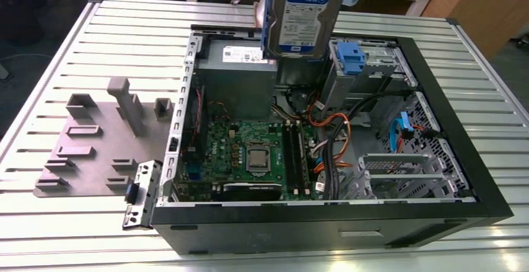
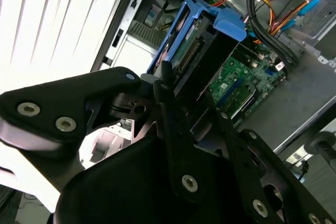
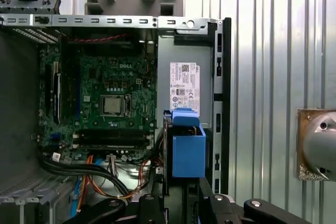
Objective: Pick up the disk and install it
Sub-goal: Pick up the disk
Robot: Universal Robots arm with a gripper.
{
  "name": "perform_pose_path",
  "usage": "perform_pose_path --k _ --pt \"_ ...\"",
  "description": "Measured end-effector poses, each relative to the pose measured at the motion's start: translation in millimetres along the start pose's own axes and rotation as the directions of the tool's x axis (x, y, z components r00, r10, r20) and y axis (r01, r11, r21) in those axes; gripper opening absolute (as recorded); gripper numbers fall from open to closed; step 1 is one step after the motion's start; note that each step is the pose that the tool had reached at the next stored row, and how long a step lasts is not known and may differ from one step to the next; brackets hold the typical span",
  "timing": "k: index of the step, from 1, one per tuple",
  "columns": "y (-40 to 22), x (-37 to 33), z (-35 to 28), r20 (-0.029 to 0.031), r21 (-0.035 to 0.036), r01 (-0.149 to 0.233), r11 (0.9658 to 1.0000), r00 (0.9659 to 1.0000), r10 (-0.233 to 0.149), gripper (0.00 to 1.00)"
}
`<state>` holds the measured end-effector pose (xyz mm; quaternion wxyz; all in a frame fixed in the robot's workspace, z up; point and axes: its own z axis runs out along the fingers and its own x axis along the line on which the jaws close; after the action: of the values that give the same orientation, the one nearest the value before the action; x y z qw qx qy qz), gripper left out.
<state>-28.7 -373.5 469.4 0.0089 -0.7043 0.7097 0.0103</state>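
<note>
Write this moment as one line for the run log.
pincer: shut on flat silver-grey metal disk in blue plastic carrier | disk: upright, held above open black computer case | installed: not yet

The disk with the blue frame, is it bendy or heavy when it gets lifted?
Probably stiff: the disk looks like a metal block and hangs upright over the computer case without sagging. Likely heavy for its size, being metal. Its blue plastic carrier may flex a little.
</note>
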Motion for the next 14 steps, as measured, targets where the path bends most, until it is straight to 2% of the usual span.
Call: perform_pose_path --k 4,7,14 --pt "-12.3 -0.1 0.5 0.0001 0.0 0.0 1.0 1.0 0.0 0.35" --pt "-17.7 -0.1 0.8 0.0 0.0 0.0 1.0 1.0 0.0 0.35" --pt "-18.4 -0.1 1.0 0.0 0.0 0.0 1.0 1.0 0.0 0.35"
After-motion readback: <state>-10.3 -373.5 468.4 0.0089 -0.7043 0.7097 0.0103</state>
